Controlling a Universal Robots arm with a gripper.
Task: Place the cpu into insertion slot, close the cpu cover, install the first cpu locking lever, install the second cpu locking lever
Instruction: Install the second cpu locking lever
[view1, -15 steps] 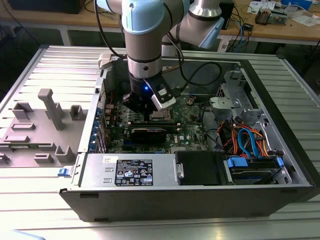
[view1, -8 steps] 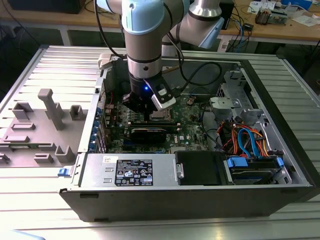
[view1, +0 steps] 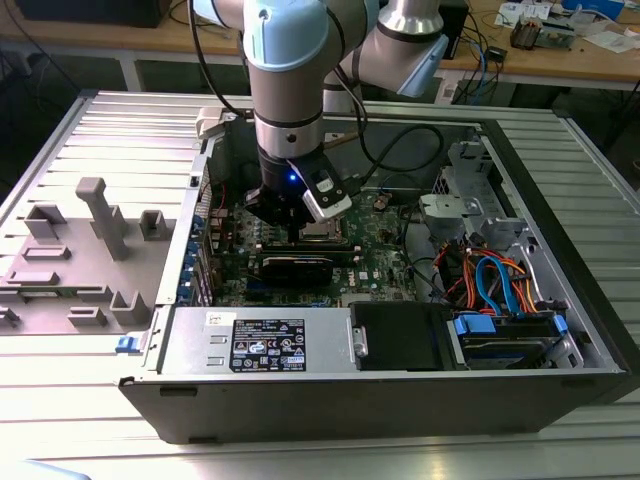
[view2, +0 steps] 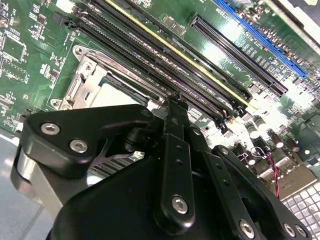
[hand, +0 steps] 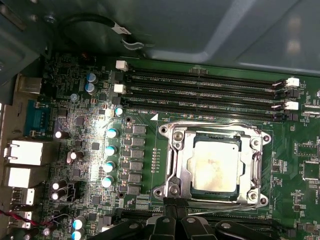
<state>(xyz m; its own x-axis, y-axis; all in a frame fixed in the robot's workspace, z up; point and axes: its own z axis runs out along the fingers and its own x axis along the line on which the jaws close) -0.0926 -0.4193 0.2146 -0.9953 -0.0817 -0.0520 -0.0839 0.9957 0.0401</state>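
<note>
Claw at the socket edge, cpu seated under its cover

Exterior view: the claw (view1: 290, 222) hangs low inside the case. Second wrist view: its fingers look clenched together, holding nothing visible. First wrist view: the cpu (hand: 216, 166) sits in the insertion slot (hand: 176, 192) with the cpu cover (hand: 256, 162) down; a slip could scrape the thin locking lever (hand: 220, 210).

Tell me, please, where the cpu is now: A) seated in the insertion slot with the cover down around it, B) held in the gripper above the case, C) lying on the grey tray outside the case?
A: in the first wrist view the cpu lies flat in the insertion slot, with the cover framing it.
</note>
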